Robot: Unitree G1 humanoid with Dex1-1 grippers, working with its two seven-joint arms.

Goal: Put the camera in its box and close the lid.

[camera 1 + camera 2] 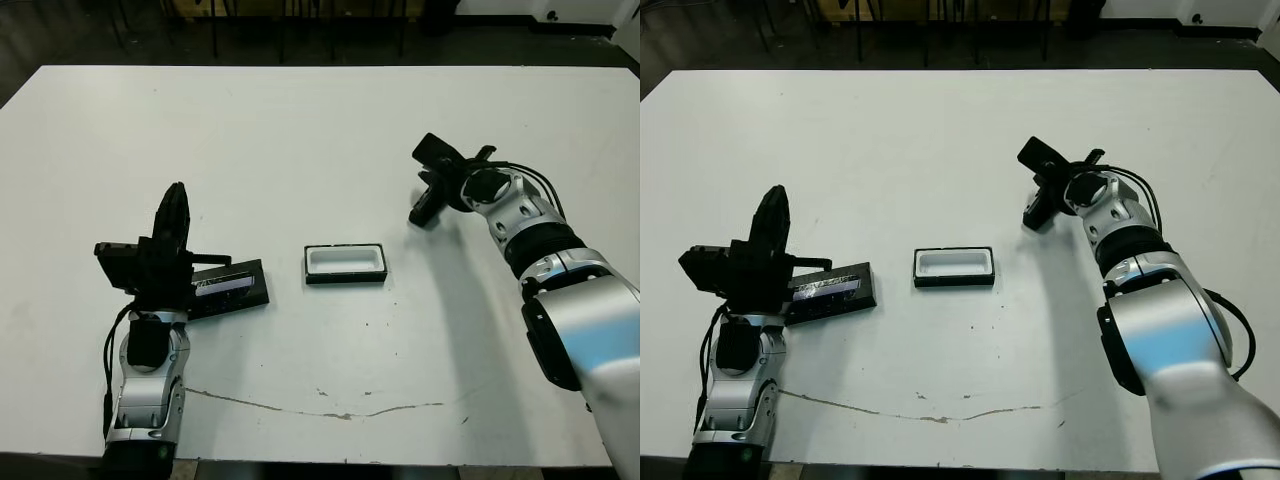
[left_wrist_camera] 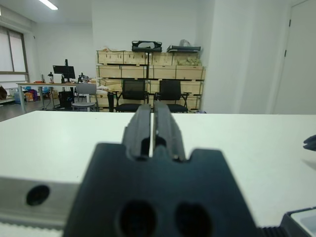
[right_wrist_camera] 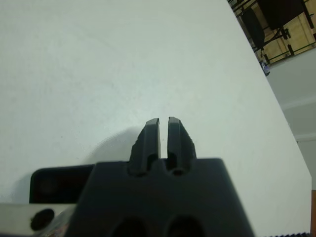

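Left eye view, box open, long axis lying left-right, both grippers' fingers pressed together, holding nothing

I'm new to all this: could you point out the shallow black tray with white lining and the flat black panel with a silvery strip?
Shallow black tray with white lining (image 1: 345, 262): left eye view, on its white lining.
Flat black panel with silvery strip (image 1: 232, 287): left eye view, on its strip.

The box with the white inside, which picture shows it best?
The left eye view shows it best: the box lies whole and open on the white table, between the two arms. The right eye view shows it just as fully. The left wrist view catches only a corner at the picture's edge. The right wrist view does not show it clearly.
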